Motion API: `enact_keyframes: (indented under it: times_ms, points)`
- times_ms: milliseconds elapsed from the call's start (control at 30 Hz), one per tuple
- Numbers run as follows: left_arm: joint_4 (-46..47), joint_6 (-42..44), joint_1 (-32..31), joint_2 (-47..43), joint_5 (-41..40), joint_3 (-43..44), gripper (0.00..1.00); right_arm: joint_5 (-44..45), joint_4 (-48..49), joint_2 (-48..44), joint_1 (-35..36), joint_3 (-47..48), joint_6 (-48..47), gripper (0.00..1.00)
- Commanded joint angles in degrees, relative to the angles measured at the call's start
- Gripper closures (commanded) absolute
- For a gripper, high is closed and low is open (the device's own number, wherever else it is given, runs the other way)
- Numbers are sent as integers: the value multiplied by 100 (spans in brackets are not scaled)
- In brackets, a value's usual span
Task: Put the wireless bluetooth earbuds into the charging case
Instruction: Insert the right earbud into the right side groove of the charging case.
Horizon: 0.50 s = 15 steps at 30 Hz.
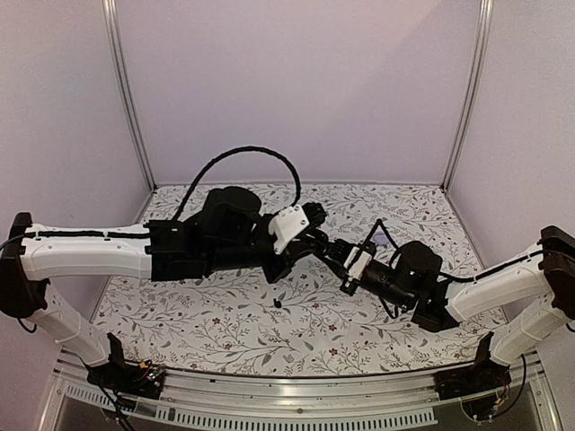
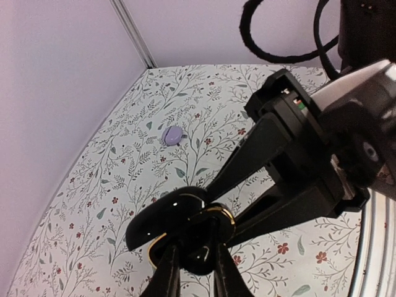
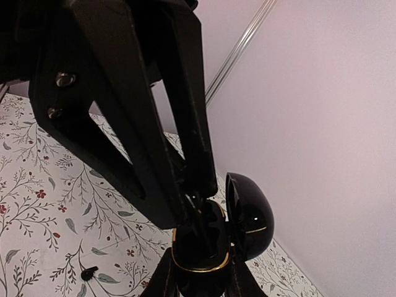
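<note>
The black charging case (image 3: 207, 275), gold-rimmed, is held in the air in my right gripper (image 3: 201, 272) with its lid (image 3: 250, 216) open. It also shows in the left wrist view (image 2: 154, 219) and the top view (image 1: 329, 250). My left gripper (image 2: 195, 244) reaches into the open case from the other side, its fingers nearly closed on a small dark piece (image 2: 205, 250) that looks like an earbud, hard to tell apart from the case. The two grippers meet above the middle of the cloth, left (image 1: 316, 241) and right (image 1: 341, 260). A second tiny black earbud (image 1: 278, 303) lies loose on the cloth, also in the right wrist view (image 3: 90, 272).
A small lavender piece (image 2: 172, 135) lies on the floral cloth (image 1: 225, 323) towards a back corner. Pale walls and metal posts (image 1: 130, 99) close in the cloth on three sides. A black cable (image 1: 243, 154) loops above the left arm.
</note>
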Motion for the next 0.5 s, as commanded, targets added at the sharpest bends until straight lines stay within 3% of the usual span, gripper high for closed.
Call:
enact_keyframes:
  times_ms: [0,467]
  points:
    - [155,12,-84,45,65,162,97,-49,61,44,79,168,-28,100]
    - [-200,80,-122,349,-73,411,97,130,-133,32,144,288,-230,100]
